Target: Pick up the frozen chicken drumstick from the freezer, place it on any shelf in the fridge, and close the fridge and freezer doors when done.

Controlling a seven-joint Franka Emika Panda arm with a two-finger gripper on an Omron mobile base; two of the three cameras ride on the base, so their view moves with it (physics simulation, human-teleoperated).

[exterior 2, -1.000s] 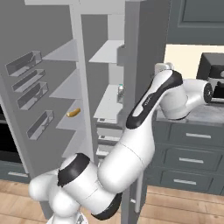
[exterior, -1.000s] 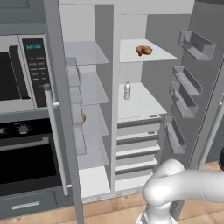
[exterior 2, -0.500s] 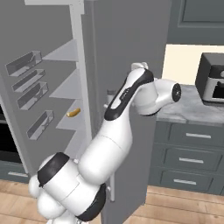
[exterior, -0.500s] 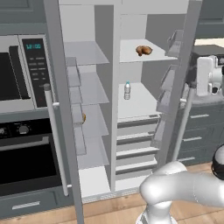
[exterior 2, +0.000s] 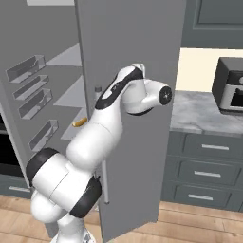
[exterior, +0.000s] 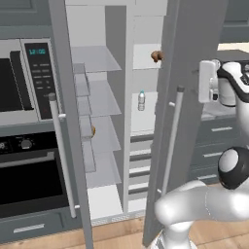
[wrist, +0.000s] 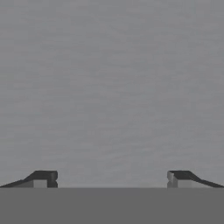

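Fingertips: two small dark fingertips (wrist: 43, 178) are standing far apart at the bottom of the hand view — spread wide, gripping nothing.
Gripper: the white two-finger gripper (wrist: 112, 179) is facing a flat grey panel at very close range; contact with it cannot be told.
Fridge door: the tall grey right-hand fridge door (exterior: 192, 73) is standing partly swung toward the cabinet, its long pale vertical handle (exterior: 171, 141) showing on the outer face; in the right base view the same door (exterior 2: 137, 57) is covering most of the fridge interior.
Arm: the white jointed arm (exterior 2: 102, 123) is reaching up from the base with its hand against the door's outer face — the hand end (exterior: 209, 80) is sitting just beside the door edge in the left base view.
Drumstick: the brown frozen chicken drumstick (exterior: 156, 56) is lying on an upper white shelf (exterior: 143, 63) in the fridge side, half hidden by the door edge.
Bottle: a small clear bottle with a blue cap (exterior: 141, 100) is standing upright on the shelf below.
Freezer door: the grey left-hand freezer door (exterior: 68, 121) is hanging wide open, with bins along its inner face.
Surroundings: a black built-in microwave (exterior: 24, 78) and a black oven (exterior: 29, 175) are sitting left of the freezer; a dark toaster oven (exterior 2: 231, 85) is resting on the grey marble counter (exterior 2: 199, 111) to the right.
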